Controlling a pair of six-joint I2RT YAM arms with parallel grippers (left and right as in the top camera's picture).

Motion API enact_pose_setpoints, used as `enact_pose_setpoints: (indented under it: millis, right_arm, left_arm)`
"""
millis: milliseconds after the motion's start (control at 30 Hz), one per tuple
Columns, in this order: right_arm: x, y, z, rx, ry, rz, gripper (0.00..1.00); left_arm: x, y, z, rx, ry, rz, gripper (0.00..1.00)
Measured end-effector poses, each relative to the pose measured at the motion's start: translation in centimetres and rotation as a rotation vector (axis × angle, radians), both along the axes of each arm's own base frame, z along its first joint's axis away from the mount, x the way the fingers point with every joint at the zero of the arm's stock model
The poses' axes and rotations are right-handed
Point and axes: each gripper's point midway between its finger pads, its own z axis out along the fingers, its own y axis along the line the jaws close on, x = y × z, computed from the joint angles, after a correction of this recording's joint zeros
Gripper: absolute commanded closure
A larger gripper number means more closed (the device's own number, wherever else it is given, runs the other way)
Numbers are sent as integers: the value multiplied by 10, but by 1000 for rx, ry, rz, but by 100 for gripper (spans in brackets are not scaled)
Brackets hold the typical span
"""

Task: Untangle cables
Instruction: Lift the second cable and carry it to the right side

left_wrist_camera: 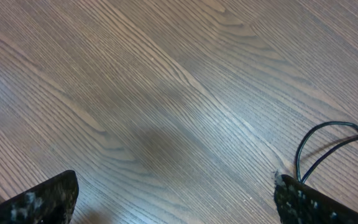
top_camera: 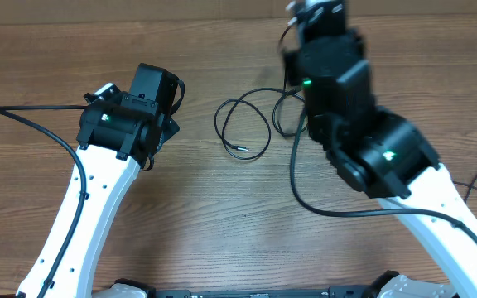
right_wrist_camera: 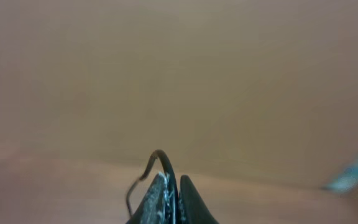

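- My left gripper point(left_wrist_camera: 175, 183) is spread as wide as it goes. Its fingers point(left_wrist_camera: 39, 202) sit in the two bottom corners of the left wrist view, with only bare table point(left_wrist_camera: 166, 93) between them.
- It has hold of nothing.
- A loop of the cables point(left_wrist_camera: 328, 132) lies flat at 3 o'clock from that gripper and runs in just beside the right-hand finger. I can't tell if it touches.
- My right gripper point(right_wrist_camera: 173, 183) is pinched fully together on one thin strand of the cables. The strand arches out of the tips toward 11 o'clock, then drops away at 7 o'clock.
- Everything behind it in the right wrist view is blur, but the gripper is high above the table.
- Overhead, the loose loops lie mid-table between the two arms, at 3 o'clock from the left arm point(top_camera: 118, 132) and near it.
- A small plug end point(top_camera: 240, 150) sits at 6 o'clock of the loops.
- At 3 o'clock the cord runs under the right arm point(top_camera: 346, 108) and is hidden there.
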Motion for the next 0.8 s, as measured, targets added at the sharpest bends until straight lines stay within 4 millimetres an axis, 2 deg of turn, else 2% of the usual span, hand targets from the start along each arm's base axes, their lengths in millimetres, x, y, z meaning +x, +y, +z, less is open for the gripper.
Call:
enact_pose_setpoints:
  millis: [167, 267, 500, 533, 600, 667, 733, 800]
  right_arm:
    - [15, -63, 22, -42, -78, -209, 96]
    - [21, -113, 25, -55, -84, -342, 96]
    - [16, -246, 28, -54, -97, -653, 96]
    - [12, -274, 27, -55, -98, -714, 96]
    - [8, -308, 21, -55, -82, -770, 96]
    - [5, -343, 5, -50, -29, -808, 96]
    - [6, -372, -23, -29, 59, -814, 96]
    - [16, -394, -61, 21, 155, -786, 96]
  left_arm:
    - [0, 0, 0, 0, 0, 0, 0]
    - [0, 0, 0, 0, 0, 0, 0]
    - [0, 0, 0, 0, 0, 0, 0]
    - [0, 0, 0, 0, 0, 0, 0]
    - [0, 0, 0, 0, 0, 0, 0]
    - [0, 0, 0, 0, 1, 0, 0]
    - [0, 0, 0, 0, 0, 0, 0]
    - [0, 0, 0, 1, 0, 0, 0]
